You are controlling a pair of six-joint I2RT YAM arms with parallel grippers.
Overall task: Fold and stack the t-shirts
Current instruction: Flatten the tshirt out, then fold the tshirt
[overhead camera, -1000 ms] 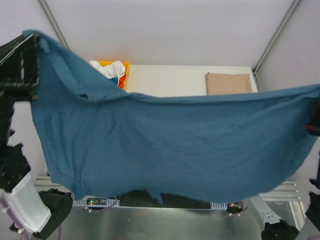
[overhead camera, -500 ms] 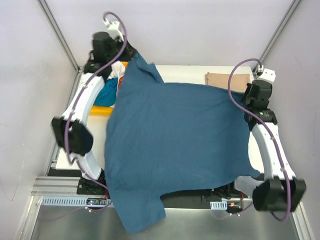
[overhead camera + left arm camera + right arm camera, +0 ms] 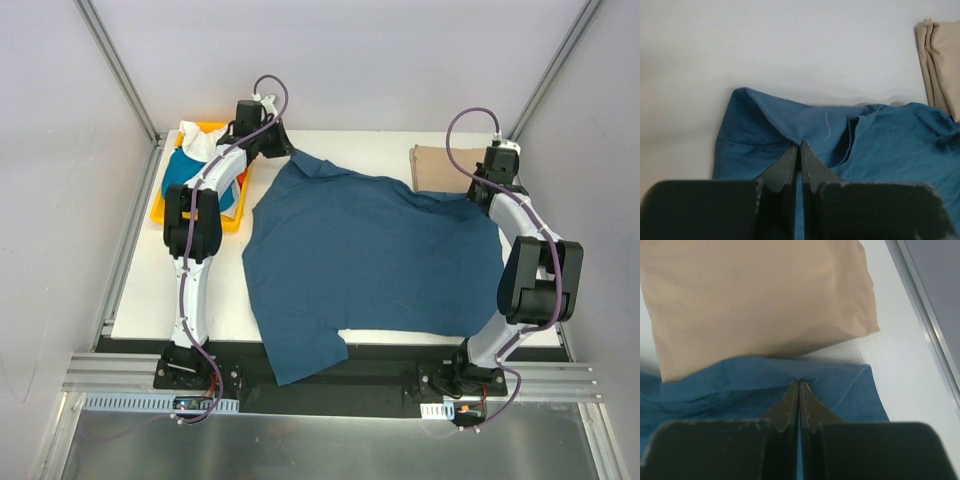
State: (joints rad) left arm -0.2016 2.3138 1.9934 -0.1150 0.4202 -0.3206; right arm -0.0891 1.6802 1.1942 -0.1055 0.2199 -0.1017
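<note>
Though rumpled — soft teal t-shirt [image 3: 370, 250], outspread

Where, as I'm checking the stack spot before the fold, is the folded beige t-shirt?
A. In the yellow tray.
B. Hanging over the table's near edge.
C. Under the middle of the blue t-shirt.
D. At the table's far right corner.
D: the beige t-shirt lies folded at the far right corner of the table, just beyond the right gripper, which pinches the edge of the blue t-shirt.
</note>
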